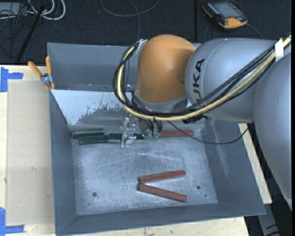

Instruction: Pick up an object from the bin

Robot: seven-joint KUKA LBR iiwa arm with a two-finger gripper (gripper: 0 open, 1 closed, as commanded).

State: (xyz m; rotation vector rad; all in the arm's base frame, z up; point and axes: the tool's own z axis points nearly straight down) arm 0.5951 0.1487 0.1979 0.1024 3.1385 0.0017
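Note:
My gripper (129,133) hangs low near the back wall of the bin, under the arm's orange cover. Its tip is at the right end of dark green bars that lie flat along the back wall and stretch to the left. Whether it touches the bars I cannot tell. Just right of the gripper, a reddish-brown bar (178,132) pokes out from under the arm, partly hidden.
Two reddish-brown bars (162,186), laid in a V that opens to the right, lie on the bin floor near the front. The arm and its cables cover the back right of the bin.

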